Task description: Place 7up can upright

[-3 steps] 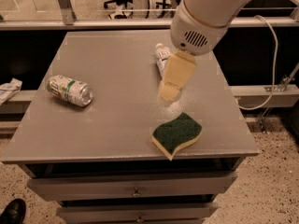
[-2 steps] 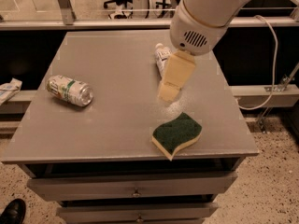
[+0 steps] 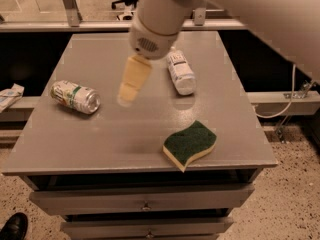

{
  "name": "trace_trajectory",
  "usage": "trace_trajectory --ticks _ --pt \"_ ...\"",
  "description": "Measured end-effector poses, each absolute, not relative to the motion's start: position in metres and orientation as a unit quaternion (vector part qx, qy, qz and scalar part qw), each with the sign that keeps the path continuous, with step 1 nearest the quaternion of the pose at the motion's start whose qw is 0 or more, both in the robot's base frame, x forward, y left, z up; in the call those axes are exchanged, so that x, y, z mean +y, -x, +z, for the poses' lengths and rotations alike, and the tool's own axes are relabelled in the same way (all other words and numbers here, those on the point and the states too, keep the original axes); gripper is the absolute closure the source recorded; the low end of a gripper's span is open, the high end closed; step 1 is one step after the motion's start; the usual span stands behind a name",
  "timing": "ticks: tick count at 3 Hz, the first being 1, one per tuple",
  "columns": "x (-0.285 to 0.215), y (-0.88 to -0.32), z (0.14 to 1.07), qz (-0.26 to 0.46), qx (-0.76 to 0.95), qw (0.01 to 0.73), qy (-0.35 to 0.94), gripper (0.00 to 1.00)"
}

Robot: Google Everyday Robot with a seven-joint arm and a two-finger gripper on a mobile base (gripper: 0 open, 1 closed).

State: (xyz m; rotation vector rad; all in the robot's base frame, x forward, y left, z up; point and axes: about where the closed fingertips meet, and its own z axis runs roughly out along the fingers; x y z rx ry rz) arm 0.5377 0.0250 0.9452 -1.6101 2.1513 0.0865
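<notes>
7up can (image 3: 75,97) lies on its side on the left part of the counter (image 3: 230,109), in the same position as one second ago, with its shiny end facing right. Hand (image 3: 125,99) has shifted left from above the centre-right of the counter and now hangs over the centre-left, near the can's right end but apart from it. Whether the hand is wide or narrow cannot be told, and it holds nothing. White plastic bottle (image 3: 181,73), previously mostly covered by the hand, is now exposed and lies on its side behind the centre. Its far end is in plain view, and its contents cannot be made out. Green-and-yellow sponge (image 3: 190,144) is unmoved near the front right edge. Drawers (image 3: 145,200) below the counter are closed. The arm is cut off at the top and right borders. A dark shoe (image 3: 13,226) is cut off at the lower left corner.
</notes>
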Motion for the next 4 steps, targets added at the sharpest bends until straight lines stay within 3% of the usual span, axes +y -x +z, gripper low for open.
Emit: trace_trajectory --ticks 2,4 --pt "0.13 -0.593 0.914 0.062 0.795 0.213 0.565 0.0" --pt "0.18 -0.597 0.897 0.085 0.801 0.178 0.565 0.0"
